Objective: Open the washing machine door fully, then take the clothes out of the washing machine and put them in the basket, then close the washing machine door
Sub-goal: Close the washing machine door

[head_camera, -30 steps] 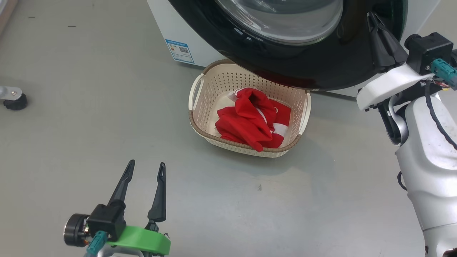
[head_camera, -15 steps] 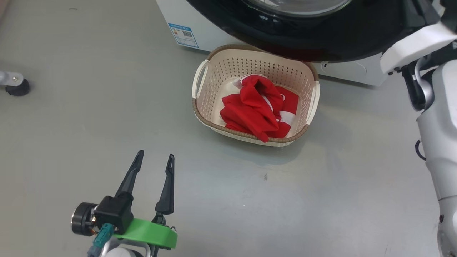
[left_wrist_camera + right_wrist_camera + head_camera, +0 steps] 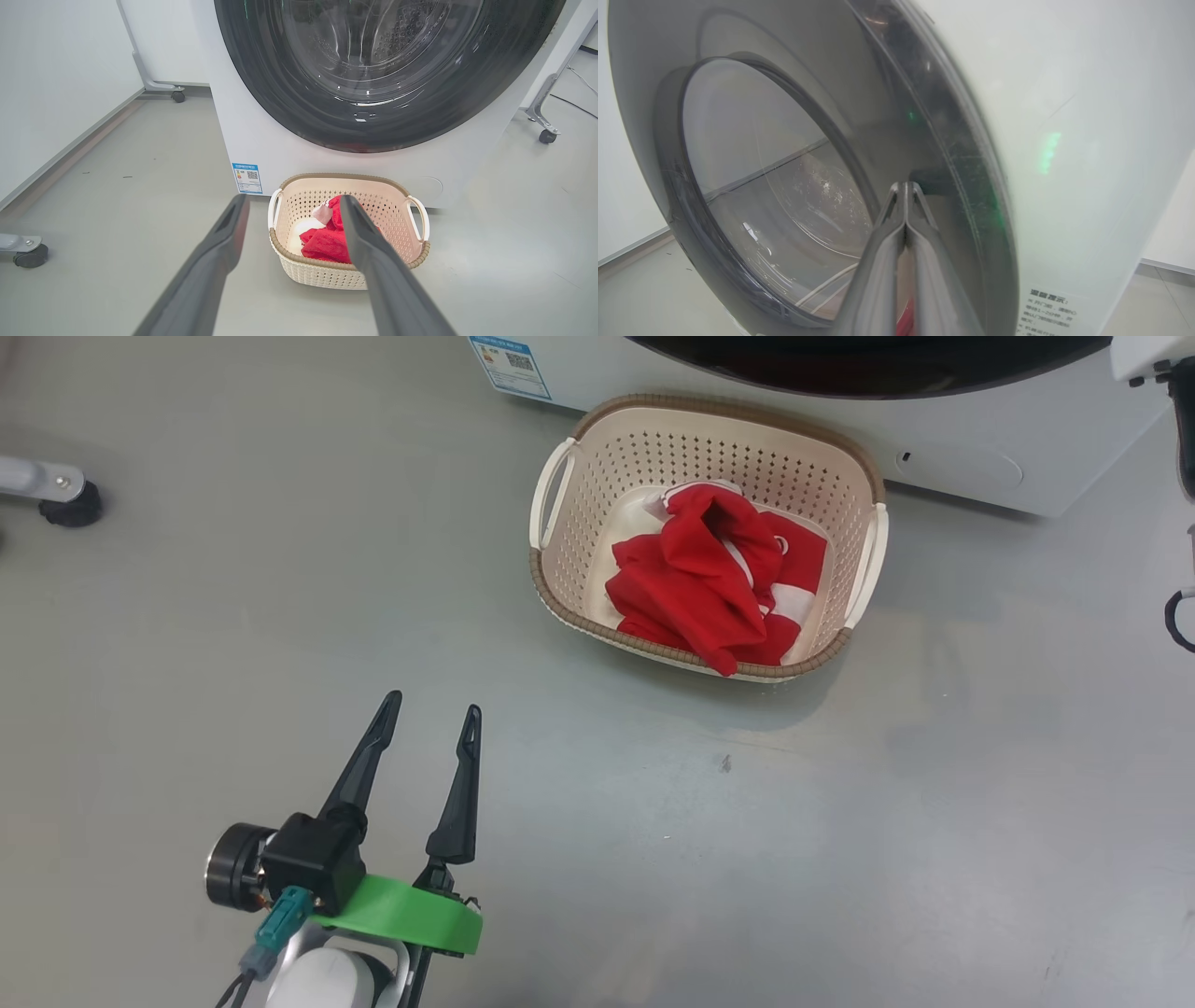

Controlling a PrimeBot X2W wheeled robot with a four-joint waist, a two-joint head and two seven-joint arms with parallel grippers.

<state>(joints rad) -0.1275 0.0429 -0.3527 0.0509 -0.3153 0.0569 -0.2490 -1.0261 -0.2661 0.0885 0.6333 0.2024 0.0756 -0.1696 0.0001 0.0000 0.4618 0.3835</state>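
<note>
1. Nearest thing in the head view: the left gripper is hanging low at about 7 o'clock. Its fingers are spread wide with nothing in them, pointing up toward 12 over bare grey floor.
2. The basket is sitting on the floor at about 1 o'clock from that gripper, well apart from it. Its long axis is running roughly 9 to 3, tipped a little toward 10-to-4, with a handle at each end.
3. The clothes are lying bunched up inside the basket. The heap is running more or less 12 to 6, and one red corner is leaning on the near rim.
4. Just behind the basket, at 12, the washing machine is standing with its blue sticker off at 11.
5. In the left wrist view the washing machine door is looking flat against the front. It's round, so there's no long axis to speak of, and its glass is facing back at 6 toward the robot.
6. The right gripper is pinched tight on nothing. Its tips are sitting right by the door's black rim, with the glass off at 9. It's too blurry to tell whether they're touching.
7. My guess: only the door-closing step is left, and the right arm is by far the nearer one. Any last push should be going straight into the machine front. I can't tell whether the latch is catching.
</note>
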